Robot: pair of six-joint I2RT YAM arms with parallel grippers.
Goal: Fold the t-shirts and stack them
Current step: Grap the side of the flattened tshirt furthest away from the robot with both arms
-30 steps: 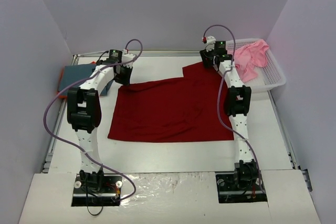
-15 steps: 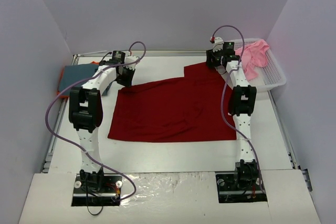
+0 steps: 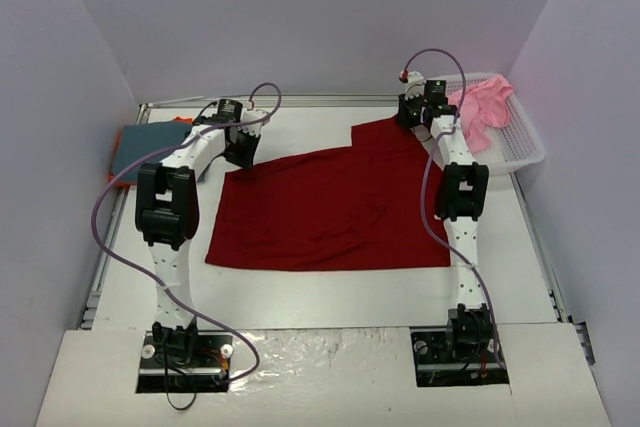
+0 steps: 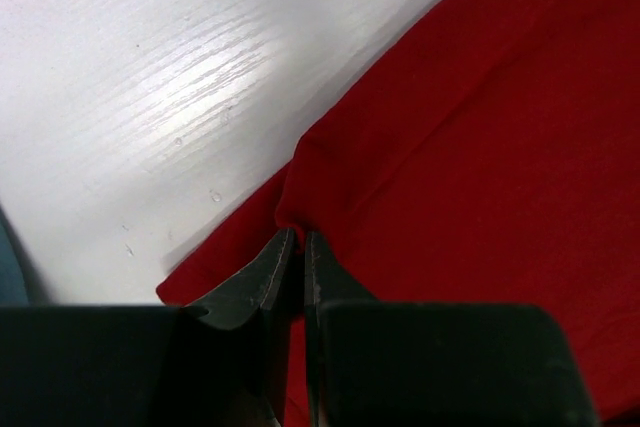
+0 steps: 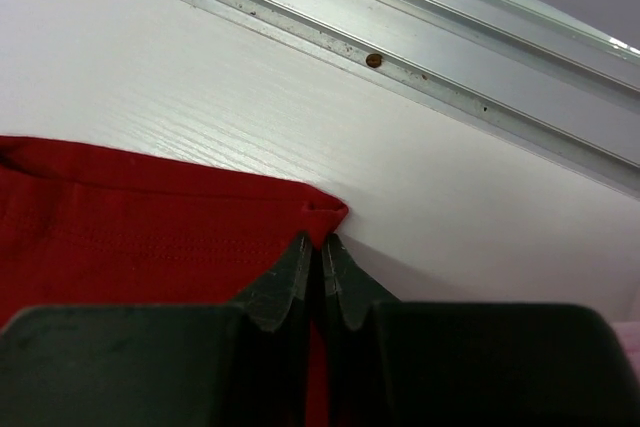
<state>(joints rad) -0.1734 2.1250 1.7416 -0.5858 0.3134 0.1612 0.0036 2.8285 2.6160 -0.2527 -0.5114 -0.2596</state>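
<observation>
in both hands (image 4: 296, 247) (image 5: 321, 252), unmarked red t-shirt (image 3: 330, 209)

The white table (image 3: 330, 287) carries a dark red t-shirt (image 3: 330, 209) spread flat between both jaws, its far corners pinched.

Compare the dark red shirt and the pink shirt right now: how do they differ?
The dark red shirt lies spread across the table; the pink shirt is bunched in the white basket. The red one is pinched at its far edge by the left tool and the right tool; the pink one is untouched. Neither is folded.
</observation>
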